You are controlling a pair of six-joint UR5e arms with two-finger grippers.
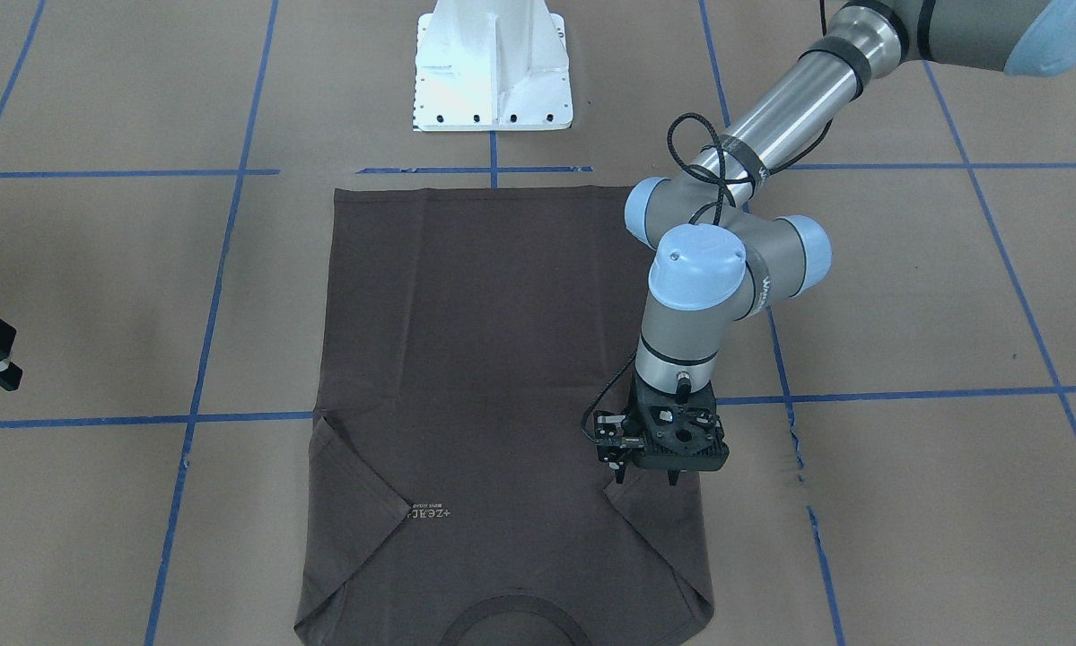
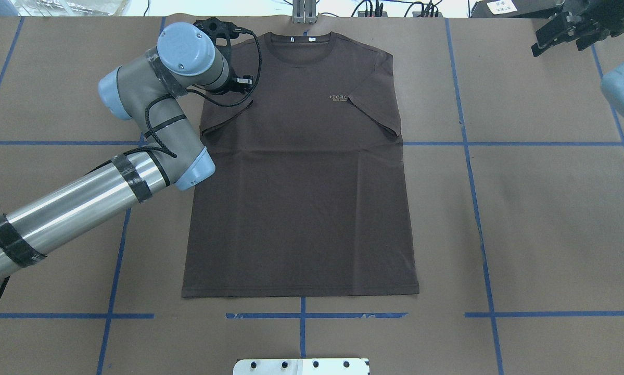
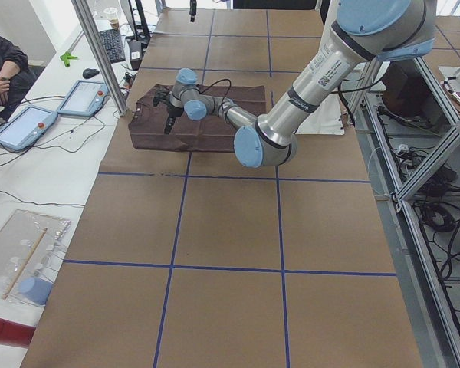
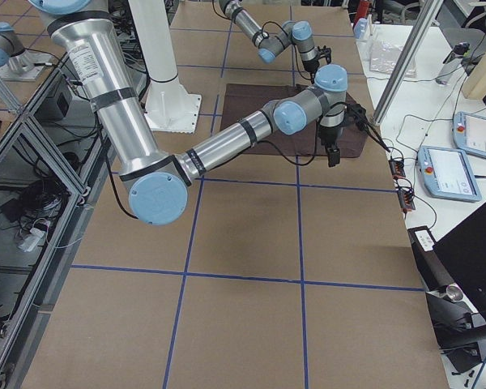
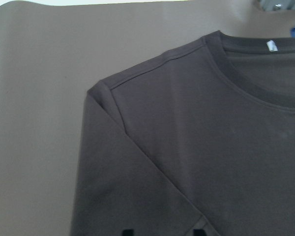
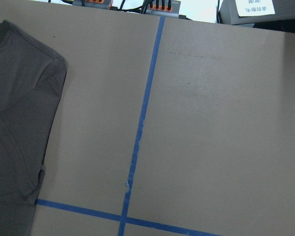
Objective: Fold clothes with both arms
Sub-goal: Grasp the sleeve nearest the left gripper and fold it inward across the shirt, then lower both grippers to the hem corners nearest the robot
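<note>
While the left fingers stand apart with nothing between them, poised over the tucked-in left sleeve, we judge the step in hand to be letting go of that sleeve and drawing back. To do it well, we would open the fingers wide and lift away from the cloth, so the sleeve stays tucked. We would then move to the hem, with the right arm matching at its other corner, so that both lift evenly. The shirt lies flat and face up in the middle of the worktop, collar away from the robot and both sleeves turned inward. The right fingers hang well apart from the cloth, over the bare worktop beside it. They are open, though the front view cuts them off and their wrist camera shows none. The left tips are clear of the cloth, though the wrist hides them from overhead.
</note>
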